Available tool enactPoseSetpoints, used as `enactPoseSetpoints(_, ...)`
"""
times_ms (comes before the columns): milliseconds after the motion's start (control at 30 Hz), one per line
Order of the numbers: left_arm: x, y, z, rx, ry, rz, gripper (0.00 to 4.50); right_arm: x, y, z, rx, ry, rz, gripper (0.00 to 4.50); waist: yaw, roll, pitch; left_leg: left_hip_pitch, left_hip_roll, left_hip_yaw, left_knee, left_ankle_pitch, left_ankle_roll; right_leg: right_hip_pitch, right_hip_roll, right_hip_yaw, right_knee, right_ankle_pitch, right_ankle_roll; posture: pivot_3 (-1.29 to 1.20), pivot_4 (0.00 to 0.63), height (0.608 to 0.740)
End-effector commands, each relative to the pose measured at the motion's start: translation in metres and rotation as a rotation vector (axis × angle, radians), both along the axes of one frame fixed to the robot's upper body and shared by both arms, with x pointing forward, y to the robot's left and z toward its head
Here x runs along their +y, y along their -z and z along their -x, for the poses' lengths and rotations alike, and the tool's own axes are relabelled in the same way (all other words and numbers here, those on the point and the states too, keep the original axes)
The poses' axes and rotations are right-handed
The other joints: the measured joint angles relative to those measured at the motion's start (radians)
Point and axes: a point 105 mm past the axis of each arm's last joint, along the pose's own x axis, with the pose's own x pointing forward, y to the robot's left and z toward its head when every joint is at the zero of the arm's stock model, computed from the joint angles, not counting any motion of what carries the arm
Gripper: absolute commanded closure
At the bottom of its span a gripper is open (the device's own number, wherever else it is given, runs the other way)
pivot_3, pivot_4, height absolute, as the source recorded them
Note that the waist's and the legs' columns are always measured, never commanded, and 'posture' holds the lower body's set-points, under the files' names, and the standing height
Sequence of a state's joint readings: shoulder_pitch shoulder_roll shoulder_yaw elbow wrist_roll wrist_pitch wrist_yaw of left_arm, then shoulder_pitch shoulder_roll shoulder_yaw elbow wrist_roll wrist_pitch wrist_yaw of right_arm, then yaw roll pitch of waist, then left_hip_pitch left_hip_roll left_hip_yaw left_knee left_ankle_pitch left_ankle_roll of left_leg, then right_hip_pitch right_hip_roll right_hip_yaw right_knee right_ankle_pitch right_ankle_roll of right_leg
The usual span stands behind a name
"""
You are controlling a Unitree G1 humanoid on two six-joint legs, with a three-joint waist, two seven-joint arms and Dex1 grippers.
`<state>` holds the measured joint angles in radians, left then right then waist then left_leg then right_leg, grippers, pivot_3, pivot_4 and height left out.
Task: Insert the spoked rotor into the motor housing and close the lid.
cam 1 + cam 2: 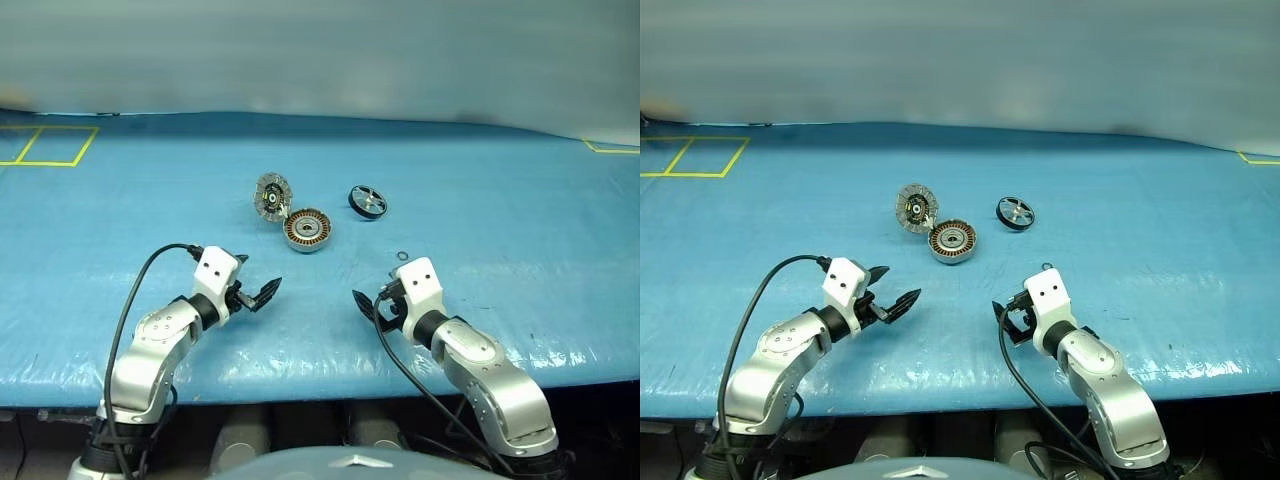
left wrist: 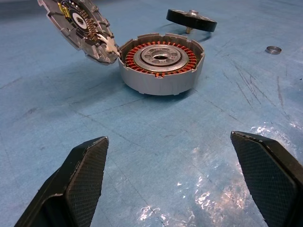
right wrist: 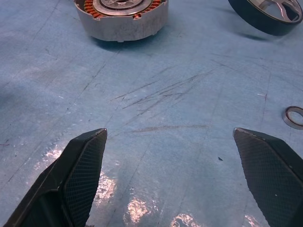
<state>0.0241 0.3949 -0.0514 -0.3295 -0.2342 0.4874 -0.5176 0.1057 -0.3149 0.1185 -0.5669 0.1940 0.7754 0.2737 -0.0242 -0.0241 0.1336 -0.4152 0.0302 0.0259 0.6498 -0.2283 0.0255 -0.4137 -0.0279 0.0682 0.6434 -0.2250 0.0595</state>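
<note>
Both grippers wide and empty, near the motor housing.
The lid stands tilted open on the housing; the spoked rotor lies apart, beside it; left gripper and right gripper hover before it.

The motor housing is a shallow round metal cup with 1 ring of copper-orange windings around a silver centre, lying flat and open at mid-table. Its lid, a silver-grey segmented disc, stands tilted up at the housing's far-left edge. The spoked rotor, black-rimmed with silver spokes, lies apart to the right, slightly farther away.
</note>
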Motion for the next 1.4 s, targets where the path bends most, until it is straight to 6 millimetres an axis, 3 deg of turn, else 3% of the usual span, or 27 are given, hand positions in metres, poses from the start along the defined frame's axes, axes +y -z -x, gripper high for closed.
enactPoseSetpoints(33,-0.004,-0.008,-0.002,-0.046,0.014,-0.002,0.02,-0.003,-0.014,-0.001,-0.054,0.018,-0.002,0.01,0.000,0.000,0.000,0.000,0.000,0.000,0.000,0.000,0.000,0.000,0.000,0.000,0.000,0.000,0.000,0.00,0.150,0.740)
enactPoseSetpoints(1067,-0.002,-0.001,0.002,-0.037,0.016,-0.026,0.02,0.010,-0.014,-0.007,-0.062,-0.060,0.024,0.01,0.000,0.000,0.000,0.000,0.000,0.000,0.000,0.000,0.000,-0.001,0.000,0.000,0.000,0.000,0.000,0.00,0.150,0.740)
enactPoseSetpoints(1167,-0.003,-0.001,0.003,-0.036,0.017,-0.026,0.02,0.014,-0.015,-0.008,-0.056,-0.121,0.066,0.01,0.000,0.000,0.001,0.000,0.000,0.000,0.000,0.000,0.000,-0.001,0.000,0.000,0.000,0.000,0.000,0.00,0.150,0.740)
enactPoseSetpoints(1400,-0.005,0.001,0.007,-0.047,0.027,-0.027,0.02,0.027,-0.039,-0.030,-0.153,-0.457,0.369,0.01,-0.006,0.001,0.003,0.000,0.000,0.000,0.000,0.000,0.000,0.000,0.000,0.000,0.000,0.000,0.000,0.00,0.150,0.740)
